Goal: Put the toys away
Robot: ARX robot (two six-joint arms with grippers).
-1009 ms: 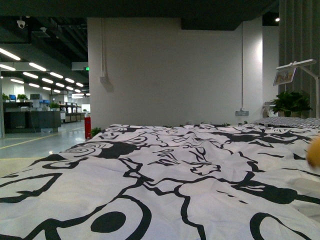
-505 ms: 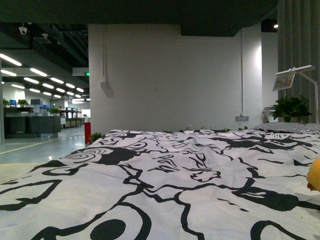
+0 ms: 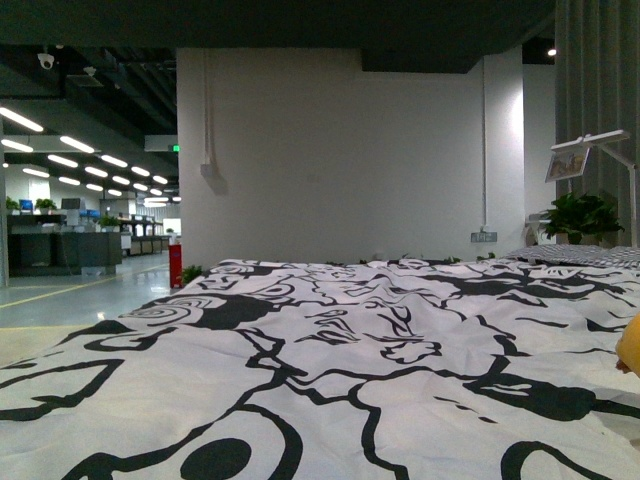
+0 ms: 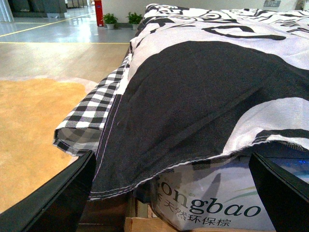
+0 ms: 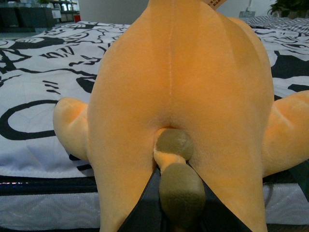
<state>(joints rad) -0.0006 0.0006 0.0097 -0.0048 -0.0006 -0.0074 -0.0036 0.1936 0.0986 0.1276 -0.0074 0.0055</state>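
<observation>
Looks like the carry stage is in hand. The plush toy (image 5: pixel 178 96) is gripped at its rear by the right hand (image 5: pixel 176 209), and the dark fingers (image 5: pixel 142 217) are pressed in on either side of the little tail. So that hand is read as closed on the toy. In the front view only a yellow sliver of the toy is caught, at about 3 o'clock, right at the frame edge over the black-and-white surface (image 3: pixel 330 380). The left hand (image 4: pixel 171 157) is spread wide with nothing between its fingers. It is held low by the surface's corner, where the cover (image 4: pixel 193 96) hangs over a printed box (image 4: pixel 207 208).

Next move, as a guess: the toy has to be taken to wherever toys get stored. That's the catch, since no bin or basket is shown anywhere. Head, ears and eye can't be seen, as the toy is viewed from behind and cropped. How firmly it's pinched can't be told either, the fingertips being buried in fuzz.
</observation>
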